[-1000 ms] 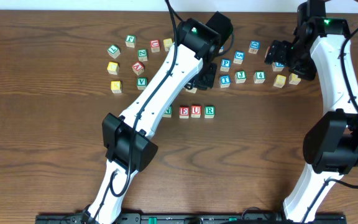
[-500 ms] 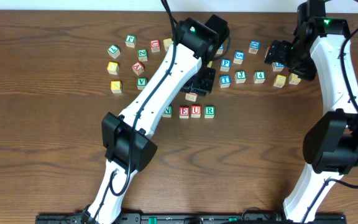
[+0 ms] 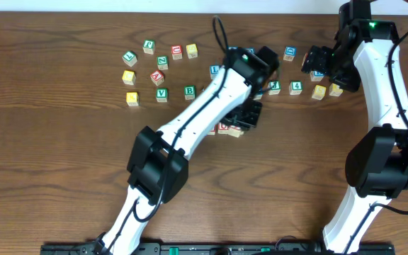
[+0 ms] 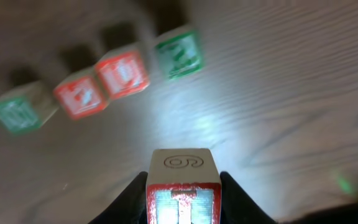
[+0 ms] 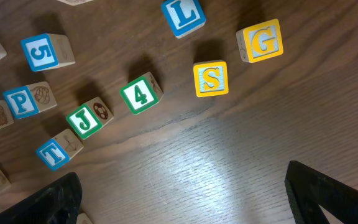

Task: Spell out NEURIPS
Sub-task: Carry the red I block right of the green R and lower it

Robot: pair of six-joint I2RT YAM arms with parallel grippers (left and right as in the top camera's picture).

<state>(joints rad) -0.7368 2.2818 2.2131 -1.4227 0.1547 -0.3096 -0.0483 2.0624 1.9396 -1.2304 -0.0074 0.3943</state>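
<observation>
My left gripper (image 3: 244, 119) is shut on a red-bordered "I" block (image 4: 183, 188) and holds it just right of the spelled row. That row shows blurred in the left wrist view: green N (image 4: 17, 113), red E (image 4: 79, 97), red U (image 4: 124, 72), green R (image 4: 179, 53). In the overhead view the left arm hides most of the row; only two red blocks peek out. My right gripper (image 3: 317, 61) is open and empty above the right cluster, with yellow S (image 5: 211, 79) and blue L (image 5: 22, 101) below it.
Loose letter blocks lie at the back left, among them green B (image 3: 189, 91) and yellow ones (image 3: 128, 76). The right cluster holds G (image 5: 261, 41), L (image 5: 184, 15), 4 (image 5: 140, 93), J (image 5: 87, 120), T (image 5: 55, 151) and 5 (image 5: 42, 51).
My left arm has swung right and toward the front with the I block, from above the row to its right end. The right arm has not moved.
</observation>
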